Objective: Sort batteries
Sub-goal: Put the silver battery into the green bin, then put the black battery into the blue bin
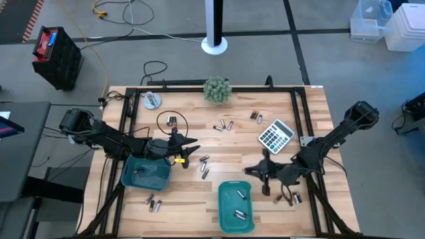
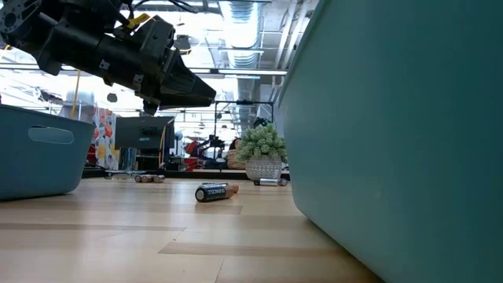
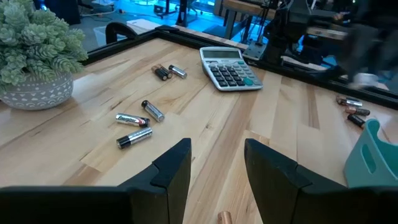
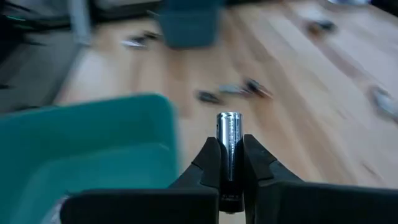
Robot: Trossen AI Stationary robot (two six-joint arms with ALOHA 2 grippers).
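Small batteries lie scattered on the wooden table: a group (image 1: 222,125) near the middle, a few (image 1: 204,166) between the trays, and others (image 1: 154,204) near the front edge. Two teal trays hold a few cells, the left tray (image 1: 146,174) and the right tray (image 1: 236,207). My left gripper (image 1: 189,147) (image 3: 217,158) hovers open above the table beside the left tray, touching nothing. My right gripper (image 1: 256,171) (image 4: 229,149) is beside the right tray (image 4: 93,149), shut on a silvery battery (image 4: 229,130). My right gripper pinches the silvery battery (image 4: 229,140) between its two fingers. The cell lies along the fingers, and its bright end (image 4: 229,117) sticks out past the fingertips. It is lifted clear of the table, next to the right tray's rim.
A grey calculator (image 1: 275,135) lies right of centre, with a small potted plant (image 1: 217,89) at the far edge. A black cable loop (image 1: 172,123) and a round metal piece (image 1: 152,101) sit far left. A black frame (image 1: 302,116) borders the table. Several batteries lie in the low view.
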